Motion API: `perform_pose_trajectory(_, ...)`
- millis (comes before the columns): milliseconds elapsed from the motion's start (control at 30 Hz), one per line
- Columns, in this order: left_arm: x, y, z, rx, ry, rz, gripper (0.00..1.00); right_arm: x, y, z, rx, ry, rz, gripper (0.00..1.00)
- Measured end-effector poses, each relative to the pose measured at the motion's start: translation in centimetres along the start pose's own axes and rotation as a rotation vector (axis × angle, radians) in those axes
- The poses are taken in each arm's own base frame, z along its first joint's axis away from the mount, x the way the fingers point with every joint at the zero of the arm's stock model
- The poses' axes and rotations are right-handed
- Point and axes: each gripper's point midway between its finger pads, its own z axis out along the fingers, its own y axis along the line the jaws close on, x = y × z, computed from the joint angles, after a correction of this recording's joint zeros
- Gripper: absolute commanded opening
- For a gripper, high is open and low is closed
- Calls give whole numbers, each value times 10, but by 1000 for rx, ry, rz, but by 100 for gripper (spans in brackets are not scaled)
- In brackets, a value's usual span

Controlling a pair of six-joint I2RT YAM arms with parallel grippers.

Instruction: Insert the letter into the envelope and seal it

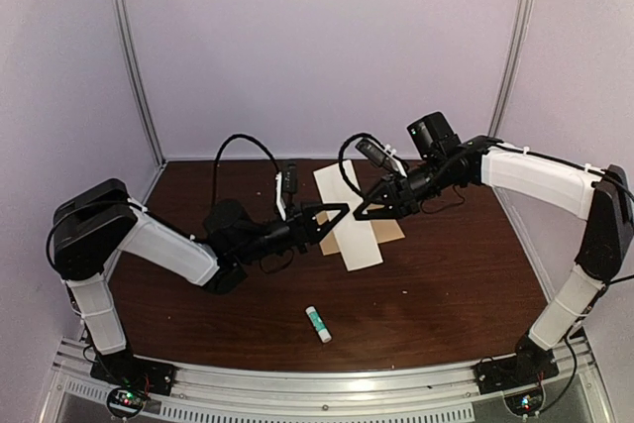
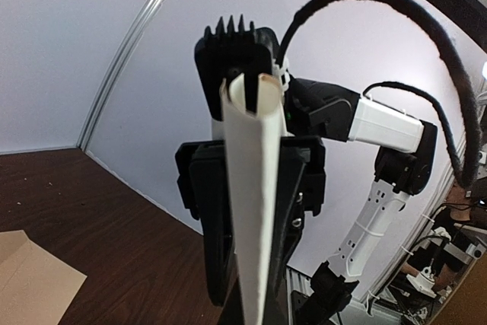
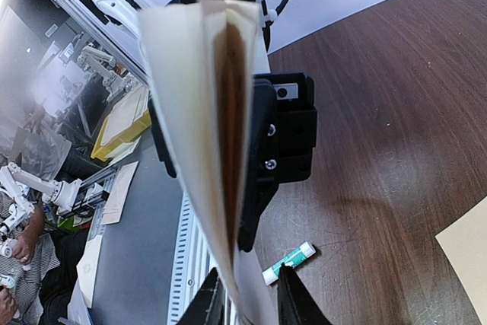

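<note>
The cream letter (image 1: 361,245), folded into a long strip, is held up over the middle of the table. Both wrist views show it edge-on (image 2: 255,188) (image 3: 205,112). My left gripper (image 1: 342,210) and my right gripper (image 1: 359,211) face each other tip to tip. The left is shut on the strip's middle and the right is still closing on it from the opposite side. In the left wrist view the paper runs up from my left gripper (image 2: 259,313). In the right wrist view it rises between the tips of my right gripper (image 3: 251,302). The tan envelope (image 1: 393,232) lies flat on the table beneath the letter. It also shows in the left wrist view (image 2: 30,279) and the right wrist view (image 3: 468,249).
A green and white glue stick (image 1: 319,324) lies on the dark wood table (image 1: 466,284) in front of the grippers, and also shows in the right wrist view (image 3: 289,262). White walls with metal posts close the back and sides. A metal rail runs along the near edge.
</note>
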Motion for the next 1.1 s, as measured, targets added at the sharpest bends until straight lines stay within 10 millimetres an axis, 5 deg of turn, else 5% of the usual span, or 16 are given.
perform_pose_trajectory(233,-4,-1,5,11,-16,-3,6,1,-4,2,-4,0,17,8)
perform_pose_trajectory(333,-3,1,6,9,-14,-9,19,1,-4,2,-3,0,15,0)
perform_pose_trajectory(467,-1,5,5,-4,-1,-9,52,3,-9,-3,16,0,12,0)
perform_pose_trajectory(567,2,16,-1,-50,32,-9,62,6,-23,-20,78,-3,21,0)
perform_pose_trajectory(733,-17,62,-19,-236,112,38,62,12,-59,-82,245,-39,47,0)
perform_pose_trajectory(867,-42,110,-7,-424,236,176,62,27,-71,-120,359,-55,53,0)
perform_pose_trajectory(967,-58,134,11,-487,312,271,62,47,-63,-131,392,-61,65,0)
perform_pose_trajectory(1100,-42,179,18,-549,443,301,64,64,-56,-134,412,-70,64,0)
